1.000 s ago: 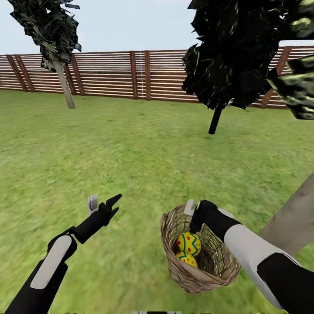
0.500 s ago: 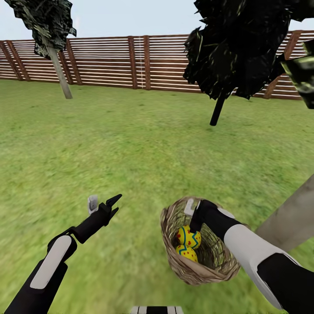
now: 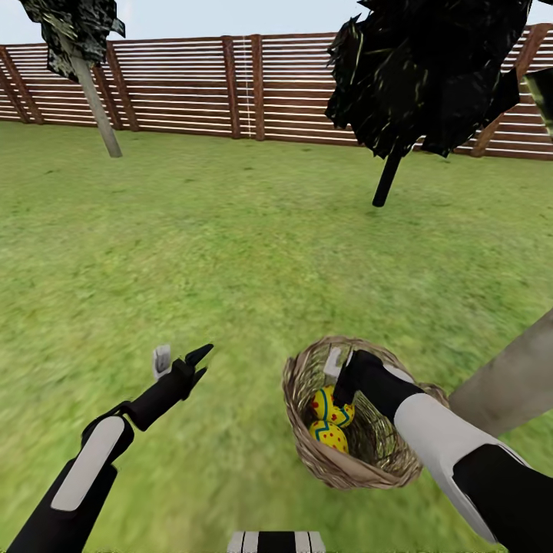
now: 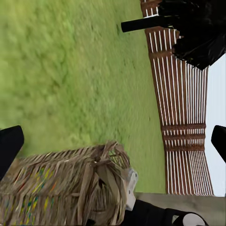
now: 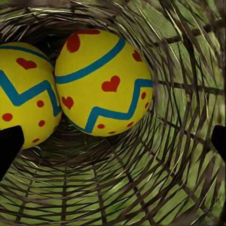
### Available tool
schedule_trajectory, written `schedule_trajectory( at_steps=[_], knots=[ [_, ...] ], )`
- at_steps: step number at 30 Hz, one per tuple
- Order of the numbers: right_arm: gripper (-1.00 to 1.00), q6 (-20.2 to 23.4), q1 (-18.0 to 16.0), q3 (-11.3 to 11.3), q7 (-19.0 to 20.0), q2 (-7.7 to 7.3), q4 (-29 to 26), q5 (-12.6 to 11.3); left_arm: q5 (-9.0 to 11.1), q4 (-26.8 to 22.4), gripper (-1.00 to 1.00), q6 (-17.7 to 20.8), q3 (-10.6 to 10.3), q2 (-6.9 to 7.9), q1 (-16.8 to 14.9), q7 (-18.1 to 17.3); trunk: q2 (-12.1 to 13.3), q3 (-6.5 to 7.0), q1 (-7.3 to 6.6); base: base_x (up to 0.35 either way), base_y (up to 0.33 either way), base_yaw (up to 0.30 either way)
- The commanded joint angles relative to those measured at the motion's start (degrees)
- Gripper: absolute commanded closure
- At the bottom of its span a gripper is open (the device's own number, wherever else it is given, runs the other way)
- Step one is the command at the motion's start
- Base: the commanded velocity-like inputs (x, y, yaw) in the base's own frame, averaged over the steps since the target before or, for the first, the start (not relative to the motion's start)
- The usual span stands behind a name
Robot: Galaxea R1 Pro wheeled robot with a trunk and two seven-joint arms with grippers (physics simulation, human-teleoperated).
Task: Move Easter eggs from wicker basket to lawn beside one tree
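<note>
The wicker basket (image 3: 355,461) stands on the lawn (image 3: 253,253) at the lower right. Two yellow Easter eggs (image 3: 330,406) with blue zigzags and red spots lie inside it, one (image 5: 104,82) close in front of the right wrist camera and the other (image 5: 26,92) beside it. My right gripper (image 3: 338,380) reaches down inside the basket, just above the eggs, open with nothing held (image 5: 113,141). My left gripper (image 3: 180,358) hangs open over grass to the left of the basket (image 4: 70,188). A pale tree trunk (image 3: 507,380) rises just right of the basket.
A dark tree with a thin black trunk (image 3: 386,178) stands ahead on the right. Another pale-trunked tree (image 3: 96,111) is at the far left by the brown slatted fence (image 3: 192,84). Open grass stretches between them and me.
The whole view has shifted, so the fence and trees sit higher in the picture. My right gripper now sits a little deeper in the basket. The left arm holds its pose.
</note>
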Motion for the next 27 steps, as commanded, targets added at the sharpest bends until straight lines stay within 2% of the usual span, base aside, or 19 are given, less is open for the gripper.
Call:
schedule_trajectory(
  at_steps=[1, 11, 16, 27],
  knots=[
    [-1.0, -0.2, -0.2, 0.4, 0.1, -0.02, -0.4, 0.8, -0.1, 0.3, -1.0, -0.1, 0.3, 0.36, 0.3, 0.0, 0.0, -0.05, -0.01, 0.0, 0.0, 0.0],
    [-1.0, -0.7, -0.5, 0.8, -2.6, 0.0, -2.0, 0.9, -1.1, 3.6, -1.0, -0.1, 0.9, 3.4, 0.6, -0.1, 0.0, -0.05, -0.01, 0.0, 0.0, 0.0],
    [-1.0, -1.7, -0.5, 0.8, -4.2, 0.0, -2.1, 0.9, -1.2, 5.2, -1.0, -0.2, 1.0, 3.39, 0.6, -0.1, 0.0, -0.05, -0.01, 0.0, 0.0, 0.0],
    [-1.0, -5.2, -0.5, 0.8, -7.7, 0.09, -2.0, 0.9, -1.2, 6.3, -1.0, -0.2, 0.9, 3.29, 0.6, 0.0, -0.2, -2.48, 0.27, 0.0, 0.0, 0.0]
  ],
)
